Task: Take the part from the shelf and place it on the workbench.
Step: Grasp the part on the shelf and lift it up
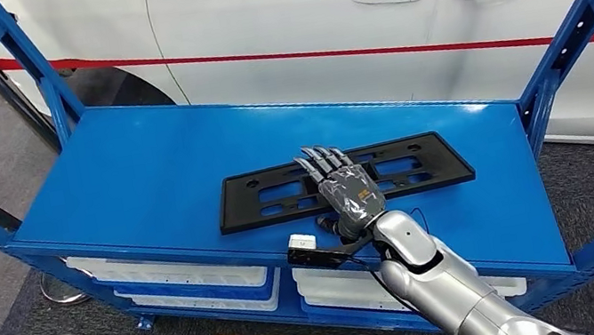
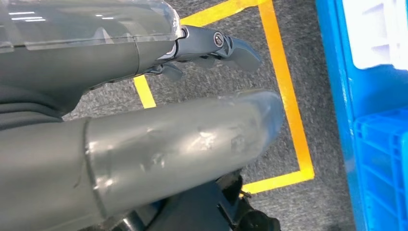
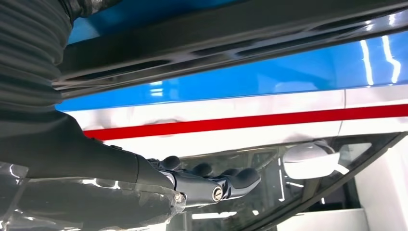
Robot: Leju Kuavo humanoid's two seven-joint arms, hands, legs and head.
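Black flat part [image 1: 344, 180], a long slotted plate, lies on the blue shelf [image 1: 149, 168] top, centre-right of the head frame, its long side running across the frame. Right hand [image 1: 346, 188] stretched flat above the middle of the part, fingers straight and side by side, pointing toward the upper frame; nothing gripped. Whether the palm touches the part: cannot tell. Silver right arm [image 1: 443, 288] enters from lower right. In the right wrist frame, fingers [image 3: 219, 183] extended, lower centre, with the part's dark edge [image 3: 231, 41] across the top.

Left hand [image 2: 183, 72] hangs over grey floor [image 2: 308, 57] with yellow tape lines [image 2: 288, 96]; fingers close together, holding nothing.

White car [image 1: 323, 10] with red stripe across upper frame. White trays [image 1: 194, 278] on lower shelf level.
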